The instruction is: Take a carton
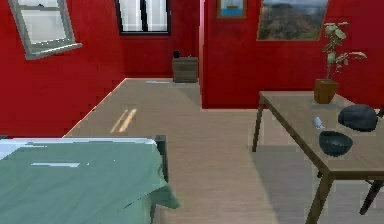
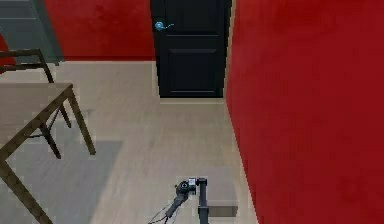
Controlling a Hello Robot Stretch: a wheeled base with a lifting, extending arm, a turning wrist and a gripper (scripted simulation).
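Claw [image 2: 162,212] down by bare floor, holding nothing, grip unreadable, and ahead it's the green bed [image 1: 80,180], then the desk [image 1: 290,112] carrying a potted plant [image 1: 328,75], a dark lump [image 1: 357,118], a dark bowl [image 1: 336,143] and a small pale thing [image 1: 318,121], carton or not I cannot tell.

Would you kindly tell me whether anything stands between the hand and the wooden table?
Nothing visible does: in the arm side view only bare floor lies between the hand and the wooden table at the left. The small pale thing on it is too small to call a carton.
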